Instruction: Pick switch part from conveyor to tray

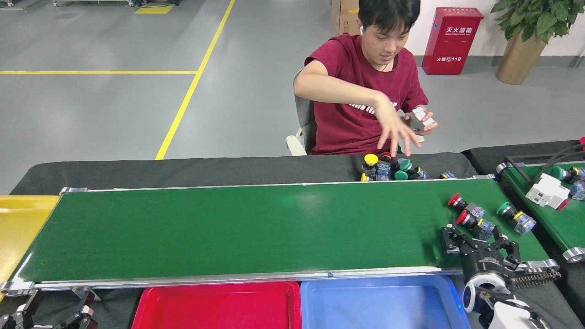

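Switches ride the green belt [228, 228] at its right end; the right hand [477, 237] hangs open and empty just beside the nearer red switch [473, 222], presumably lined up to grab it for the red tray [219, 306].

The conveyor [228, 228] wore a smooth green belt with silver metal rails; the red tray [219, 306] at 6 o'clock looked glossy plastic.

Grey floor [114, 114] with yellow lines [192, 87], potted plant [525, 32]

Three switch parts [473, 221] on conveyor's [228, 233] right end, trays [379, 304] in front, person [365, 91] behind.
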Robot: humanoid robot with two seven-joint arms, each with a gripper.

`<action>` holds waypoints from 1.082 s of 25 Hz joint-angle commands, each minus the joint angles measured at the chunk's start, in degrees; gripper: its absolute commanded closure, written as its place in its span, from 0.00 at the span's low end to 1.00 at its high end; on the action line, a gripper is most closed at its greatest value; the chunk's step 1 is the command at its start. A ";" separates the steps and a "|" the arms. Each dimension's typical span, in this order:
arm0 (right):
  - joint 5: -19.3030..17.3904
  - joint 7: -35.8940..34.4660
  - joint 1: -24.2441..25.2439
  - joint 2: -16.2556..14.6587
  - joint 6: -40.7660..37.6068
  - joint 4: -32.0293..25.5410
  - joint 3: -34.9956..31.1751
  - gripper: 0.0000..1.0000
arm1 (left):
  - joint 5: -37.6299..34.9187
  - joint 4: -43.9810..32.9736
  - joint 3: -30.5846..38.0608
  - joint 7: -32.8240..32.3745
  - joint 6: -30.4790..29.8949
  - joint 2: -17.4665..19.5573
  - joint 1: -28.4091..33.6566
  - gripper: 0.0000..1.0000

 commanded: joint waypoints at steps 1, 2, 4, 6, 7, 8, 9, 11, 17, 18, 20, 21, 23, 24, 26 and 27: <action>-0.44 0.46 -1.09 0.10 -0.62 1.18 0.15 0.01 | -0.09 -0.30 0.03 0.15 0.18 0.88 -0.10 0.00; -0.53 0.46 -1.53 0.01 -0.53 2.23 0.15 0.01 | -0.09 -0.30 0.03 0.15 0.18 0.88 -0.01 0.00; -0.53 0.46 -2.59 0.18 -0.53 3.73 0.06 0.01 | -0.09 -0.39 0.03 0.15 0.18 0.88 -0.01 0.00; -0.70 0.46 -3.90 0.36 -0.53 5.13 0.06 0.01 | -0.09 -0.39 0.03 0.15 0.18 0.96 -0.18 0.00; -0.70 0.46 -4.17 0.45 -0.53 5.48 0.06 0.01 | -0.09 -0.39 0.03 0.15 0.18 1.05 -0.18 0.00; -0.70 0.46 -4.43 0.80 -0.53 5.92 0.06 0.02 | -0.09 -0.39 -0.06 0.15 0.18 1.05 -0.27 0.00; -0.79 0.46 -4.87 1.24 -0.62 6.01 -0.02 0.03 | -0.09 -0.57 -0.06 0.15 0.18 1.05 -0.27 0.00; -0.88 1.34 -5.58 1.33 -1.41 6.01 0.06 0.14 | 0.00 -0.74 -0.06 0.15 0.18 1.05 -0.27 0.00; -1.14 5.47 -5.75 1.50 -13.89 5.84 -0.55 0.90 | -0.09 -0.48 0.38 0.15 0.18 1.58 -0.27 0.00; -1.14 5.47 -5.75 1.50 -14.07 5.84 -0.64 0.90 | -0.09 -0.65 0.29 0.15 0.18 1.58 -0.27 0.00; -1.58 5.56 -5.75 1.41 -14.33 5.57 -0.64 0.90 | 0.00 -0.83 0.29 0.15 0.18 1.58 -0.27 0.00; -1.84 5.65 -5.66 1.50 -14.42 5.05 -0.55 0.90 | 0.00 -0.83 0.29 0.15 0.18 1.67 -0.27 0.00; -2.20 5.74 -5.49 1.41 -15.12 2.32 -0.55 0.90 | 0.00 -0.74 0.55 0.15 0.18 1.67 -0.10 0.00; -2.20 5.82 -5.22 1.33 -15.65 1.09 -0.55 0.90 | 0.00 -0.74 0.73 0.15 0.18 1.67 -0.01 0.00; -2.20 6.00 -4.26 1.06 -17.85 -3.57 -0.55 0.90 | -0.09 -0.65 0.99 0.15 0.27 1.76 0.17 0.00; -2.20 6.53 -3.38 0.98 -19.43 -6.55 -0.46 0.90 | -0.09 -0.65 1.34 0.15 0.27 1.76 0.17 0.00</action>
